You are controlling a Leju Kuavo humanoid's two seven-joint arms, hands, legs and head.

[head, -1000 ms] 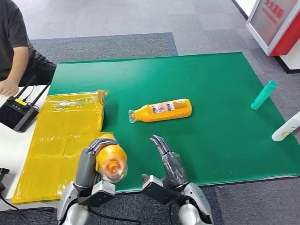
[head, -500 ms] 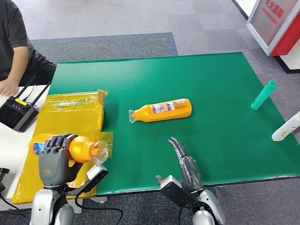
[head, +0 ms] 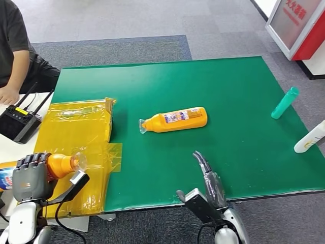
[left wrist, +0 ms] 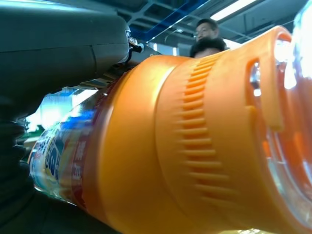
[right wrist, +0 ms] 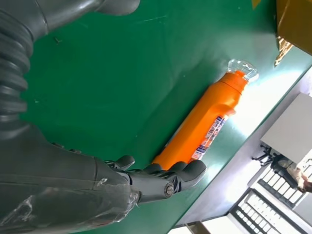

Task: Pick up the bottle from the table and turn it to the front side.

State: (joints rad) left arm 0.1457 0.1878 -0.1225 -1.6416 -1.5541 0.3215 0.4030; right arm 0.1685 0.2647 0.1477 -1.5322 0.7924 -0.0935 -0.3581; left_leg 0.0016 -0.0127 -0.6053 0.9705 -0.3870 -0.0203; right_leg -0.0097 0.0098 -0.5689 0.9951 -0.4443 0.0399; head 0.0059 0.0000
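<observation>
We log the held bottle (left wrist: 154, 146) as glossy orange plastic, ribbed at the shoulder, with a clear cap and a shiny printed label. The left hand (head: 28, 178) gripping it looks like matt dark grey plastic. The second orange bottle (head: 174, 120), lying mid-mat, has the same glossy plastic (label glossy too). Under it the green mat (head: 230, 101) reads glossy and smooth. Left of that bottle, the yellow wrapping (head: 72, 137) is shiny, crinkled film. The right hand (right wrist: 158, 180) has smooth dark fingers with a slight sheen.
</observation>
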